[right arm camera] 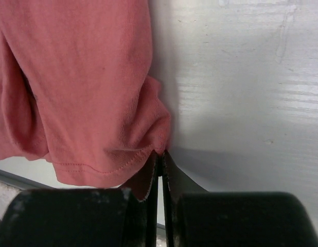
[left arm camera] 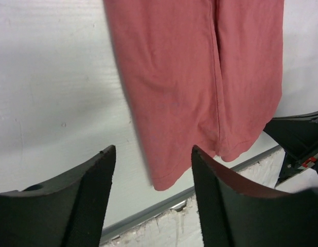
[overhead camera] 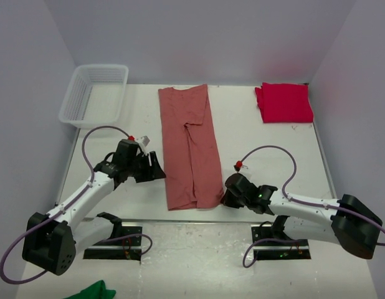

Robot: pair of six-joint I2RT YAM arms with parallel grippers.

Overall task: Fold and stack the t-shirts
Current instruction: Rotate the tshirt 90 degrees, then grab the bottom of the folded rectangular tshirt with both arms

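Pinching the near right hem corner of the large dusty salmon-red cotton t-shirt (right arm camera: 87, 87), my right gripper (right arm camera: 160, 159) has its jaws pressed together on a small tongue of fabric. That arm lies low and almost level, reaching in from the right along the near edge of the white table (overhead camera: 255, 143).

My left gripper (left arm camera: 153, 149) hangs just beside the shirt's near left edge with its jaws partly apart. It holds nothing and does not touch the cloth; its wrist is tipped down toward the hem.

The shirt lies as a long narrow strip running from near to far down the middle of the table. I judge the crosswise fold is in hand. Next, my left jaws should slide onto the near left corner and close, so both corners can lift together and travel toward the far end.

Far right, the brighter crimson red t-shirt (overhead camera: 285, 103) lies folded, waiting for the stack. Far left stands a white plastic mesh basket (overhead camera: 99, 66).
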